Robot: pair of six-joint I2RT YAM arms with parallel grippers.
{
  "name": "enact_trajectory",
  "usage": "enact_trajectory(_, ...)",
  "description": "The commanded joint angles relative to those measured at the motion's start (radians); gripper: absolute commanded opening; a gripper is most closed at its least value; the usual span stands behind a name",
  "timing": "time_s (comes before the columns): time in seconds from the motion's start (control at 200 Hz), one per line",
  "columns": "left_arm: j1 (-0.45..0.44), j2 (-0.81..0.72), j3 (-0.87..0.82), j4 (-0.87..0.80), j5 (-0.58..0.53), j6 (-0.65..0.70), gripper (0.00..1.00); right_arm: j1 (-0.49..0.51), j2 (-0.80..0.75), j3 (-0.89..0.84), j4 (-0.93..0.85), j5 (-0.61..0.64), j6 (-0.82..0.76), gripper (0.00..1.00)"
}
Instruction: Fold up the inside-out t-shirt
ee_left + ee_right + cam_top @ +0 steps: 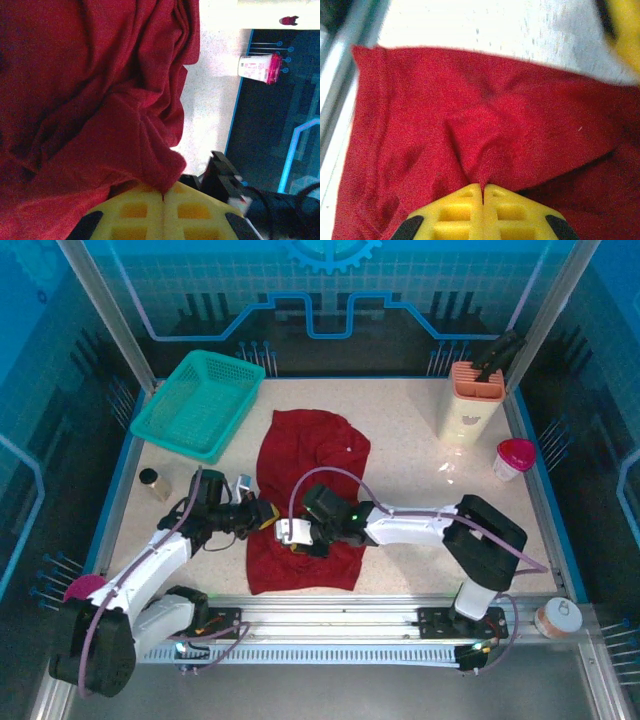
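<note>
you had the left jaws and right jaws each clamped tight on a pinch of the inside-out t-shirt just ahead.

No legible text; only blurred, unreadable print on the label of the pink-lidded cup

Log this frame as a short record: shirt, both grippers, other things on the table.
shirt: dark red t-shirt, rumpled mid-table, not folded
left gripper: shut, pinching the shirt's edge
right gripper: shut, pinching a ridge of shirt cloth
far left: teal basket
far right: orange holder, pink-lidded cup
</note>
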Motion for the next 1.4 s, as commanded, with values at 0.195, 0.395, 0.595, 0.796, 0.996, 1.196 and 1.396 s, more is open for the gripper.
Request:
enact_trajectory(0.195,0.006,0.044,-0.028,0.083,0.002,-0.072,0.0,0.084,-0.148,0.05,-0.098,0.176,-0.457,0.0)
enact_trajectory(0.395,0.008,0.086,-0.057,0.16,-0.016,-0.11,0.0,0.276,-0.078,-0.031,0.179,0.623,-0.884,0.02)
enact_trajectory(0.595,0.009,0.146,-0.043,0.186,-0.021,-0.107,0.0,0.388,-0.076,-0.117,0.288,0.529,-0.995,0.05)
enact_trajectory(0.796,0.017,0.126,-0.044,0.163,-0.036,-0.089,0.0,0.402,-0.031,-0.159,0.267,0.328,-0.667,0.27)
enact_trajectory(0.996,0.031,0.026,-0.085,0.039,-0.048,-0.06,0.27,0.187,-0.268,-0.287,0.398,-0.121,0.067,0.44)
enact_trajectory(1.196,0.014,-0.093,-0.054,-0.184,-0.062,-0.022,0.48,0.097,-0.354,-0.416,0.451,-0.033,0.317,0.5)
enact_trajectory(1.396,-0.147,-0.142,-0.037,-0.318,-0.212,-0.028,0.49,0.131,-0.247,-0.346,0.385,0.086,0.372,0.49)
